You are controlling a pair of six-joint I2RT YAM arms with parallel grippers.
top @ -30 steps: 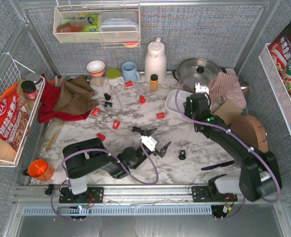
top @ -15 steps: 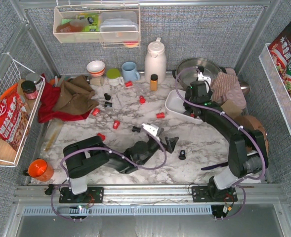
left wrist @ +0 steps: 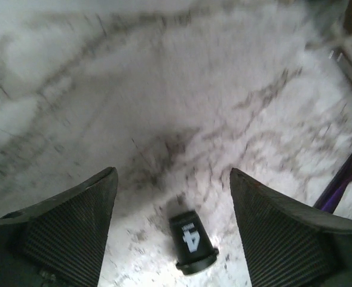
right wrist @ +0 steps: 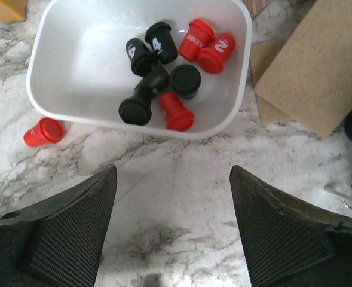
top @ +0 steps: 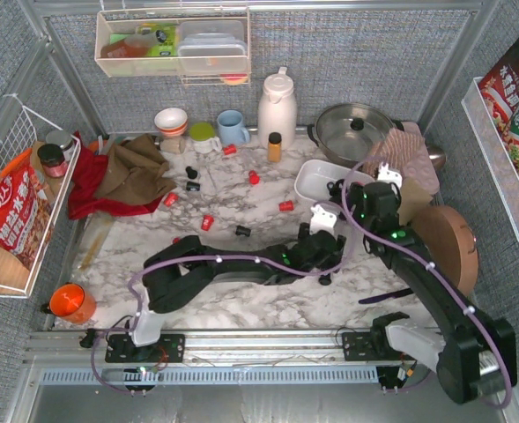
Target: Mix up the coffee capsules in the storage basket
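I am holding my left fingers (left wrist: 68, 233) apart over the marble tabletop (left wrist: 164, 89) — a black cup-shaped plastic capsule marked 4 (left wrist: 192, 242) is lying between them, touching neither. My right fingers (right wrist: 62, 233) are hanging apart too, gripping nothing, just short of the shallow white plastic basket (right wrist: 74, 66), which is holding red and black capsules (right wrist: 176, 112) jumbled together. One red capsule (right wrist: 43, 131) is lying just outside its wall — other red capsules (top: 253, 177) are lying scattered across the tabletop.
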